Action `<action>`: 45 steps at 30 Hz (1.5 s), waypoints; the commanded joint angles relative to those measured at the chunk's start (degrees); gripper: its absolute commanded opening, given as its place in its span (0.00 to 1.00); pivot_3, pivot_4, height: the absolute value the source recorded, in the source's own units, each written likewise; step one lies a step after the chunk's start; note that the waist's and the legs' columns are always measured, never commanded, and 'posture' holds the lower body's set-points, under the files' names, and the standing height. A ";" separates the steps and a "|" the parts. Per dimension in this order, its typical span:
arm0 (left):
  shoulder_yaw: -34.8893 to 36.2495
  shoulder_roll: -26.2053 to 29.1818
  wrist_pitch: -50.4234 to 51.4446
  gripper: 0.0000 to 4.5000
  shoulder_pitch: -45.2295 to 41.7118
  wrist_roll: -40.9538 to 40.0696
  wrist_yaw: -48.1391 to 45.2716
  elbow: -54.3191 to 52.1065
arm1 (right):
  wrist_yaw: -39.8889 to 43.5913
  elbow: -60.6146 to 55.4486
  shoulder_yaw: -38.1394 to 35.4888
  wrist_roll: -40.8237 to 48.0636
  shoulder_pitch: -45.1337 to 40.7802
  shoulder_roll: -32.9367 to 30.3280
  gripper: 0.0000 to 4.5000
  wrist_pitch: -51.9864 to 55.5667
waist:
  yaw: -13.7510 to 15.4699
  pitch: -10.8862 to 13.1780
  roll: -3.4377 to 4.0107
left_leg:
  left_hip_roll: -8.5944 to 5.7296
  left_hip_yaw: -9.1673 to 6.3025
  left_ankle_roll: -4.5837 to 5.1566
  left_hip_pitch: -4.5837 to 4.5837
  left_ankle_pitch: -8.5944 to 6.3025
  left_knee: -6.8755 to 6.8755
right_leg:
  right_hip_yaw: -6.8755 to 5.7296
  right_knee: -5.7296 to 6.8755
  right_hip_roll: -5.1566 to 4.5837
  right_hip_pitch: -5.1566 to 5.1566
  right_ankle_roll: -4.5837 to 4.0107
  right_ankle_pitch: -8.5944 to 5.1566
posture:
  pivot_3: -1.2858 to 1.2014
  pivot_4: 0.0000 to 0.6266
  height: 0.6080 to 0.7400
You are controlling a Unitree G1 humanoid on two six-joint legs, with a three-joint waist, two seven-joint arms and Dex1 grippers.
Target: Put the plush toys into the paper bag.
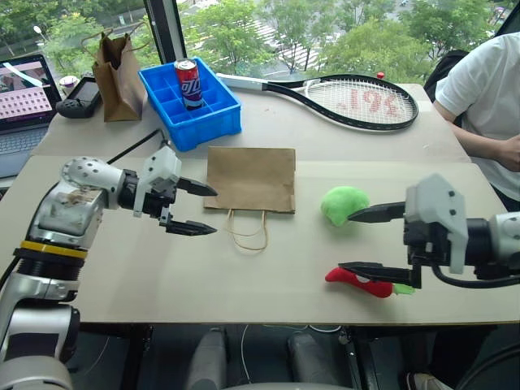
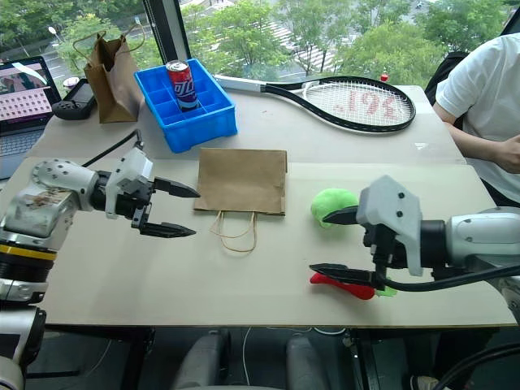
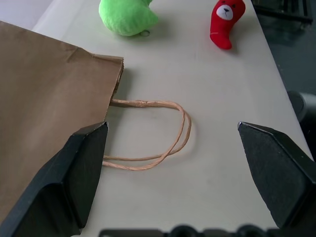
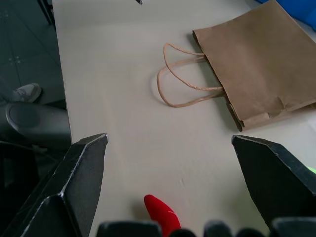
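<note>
Beige tabletop (image 1: 268, 268); window (image 1: 341, 32) behind, trees outside.

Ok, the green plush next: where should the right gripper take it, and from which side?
Grip the green plush across its rounded middle, coming down from above. It lies free on the table, apart from the paper bag and the red chili plush. The right gripper is open, probably wide enough.
</note>
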 commanded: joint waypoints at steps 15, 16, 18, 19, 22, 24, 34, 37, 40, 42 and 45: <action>-5.41 -15.62 -21.56 0.65 -7.48 12.92 3.96 21.93 | -11.52 -4.36 -3.06 1.56 2.85 2.17 1.00 4.83 | 0.19 0.01 -0.02 | -0.06 -0.17 0.05 -0.12 0.03 0.21 | -0.10 0.16 0.01 0.00 0.06 0.02 | 0.52 0.24 1.00; -5.25 -16.01 -21.54 0.57 -7.94 12.91 3.88 22.72 | -11.70 -4.57 -3.20 1.64 3.19 2.20 1.00 4.78 | 0.07 0.01 -0.02 | -0.07 -0.19 0.05 -0.12 0.03 0.21 | -0.10 0.16 0.01 0.00 0.06 0.02 | 0.52 0.24 1.00; -4.97 -16.43 -20.49 0.40 -8.87 12.55 3.41 23.65 | -12.00 -4.97 -3.26 1.59 3.85 2.27 1.00 4.67 | -0.01 0.01 -0.02 | -0.07 -0.20 0.05 -0.12 0.03 0.19 | -0.10 0.16 0.01 -0.01 0.07 0.01 | 0.52 0.24 1.00; -4.84 -16.48 -19.52 0.31 -9.23 12.29 3.03 23.81 | -12.15 -5.12 -3.15 1.34 4.18 2.34 1.00 4.53 | -0.01 0.01 -0.02 | -0.07 -0.20 0.05 -0.12 0.03 0.19 | -0.10 0.17 0.01 -0.01 0.07 0.01 | 0.52 0.24 1.00; -3.57 -16.84 -16.18 0.05 -10.13 11.48 4.22 23.94 | -12.39 -5.66 -2.66 0.16 5.75 2.84 1.00 3.57 | -0.05 0.01 -0.02 | -0.08 -0.21 0.05 -0.12 0.03 0.19 | -0.11 0.17 0.01 0.00 0.07 0.01 | 0.52 0.24 1.00; -1.61 -17.57 -9.87 0.01 -11.35 9.10 5.35 22.46 | -12.49 -6.01 -1.74 -0.83 7.42 3.85 1.00 2.44 | -0.02 0.01 -0.02 | -0.07 -0.23 0.05 -0.12 0.03 0.20 | -0.12 0.19 0.01 0.00 0.08 0.01 | 0.52 0.24 1.00; 3.49 -17.36 26.43 0.00 -17.15 -2.94 9.61 2.12 | -19.64 -2.52 9.38 -10.67 4.52 15.31 0.38 -2.32 | -0.31 0.01 -0.02 | -0.11 -0.47 0.05 -0.22 0.04 0.33 | -0.30 0.23 0.04 0.02 0.14 -0.01 | 0.52 0.24 1.00; 4.13 -17.11 32.70 0.00 -18.20 -4.99 12.06 -2.00 | -22.69 -0.62 14.07 -14.33 1.22 20.06 0.14 -3.01 | -0.45 0.01 -0.02 | -0.09 -0.55 0.05 -0.18 0.04 0.31 | -0.31 0.28 0.11 0.01 0.13 -0.01 | 0.52 0.24 1.00; 4.55 -17.06 36.66 0.00 -18.94 -6.78 13.96 -4.75 | -25.07 2.59 18.74 -18.42 -2.20 25.04 0.01 -4.03 | -0.37 0.02 -0.02 | -0.08 -0.57 0.06 -0.18 0.05 0.31 | -0.32 0.29 0.12 0.01 0.13 -0.01 | 0.52 0.24 1.00; 5.61 -17.72 39.30 0.00 -19.41 -8.79 15.37 -6.02 | -26.07 5.76 22.49 -21.78 -4.17 28.13 0.01 -5.27 | -0.26 0.02 -0.02 | -0.09 -0.56 0.06 -0.18 0.05 0.31 | -0.33 0.28 0.11 0.01 0.13 -0.01 | 0.52 0.24 1.00; 5.92 -17.69 41.14 0.00 -19.55 -10.32 16.72 -7.39 | -26.89 10.27 26.68 -25.83 -6.60 32.26 0.01 -7.60 | -0.05 0.02 -0.02 | -0.10 -0.56 0.06 -0.19 0.05 0.30 | -0.34 0.26 0.10 0.01 0.12 0.00 | 0.52 0.24 1.00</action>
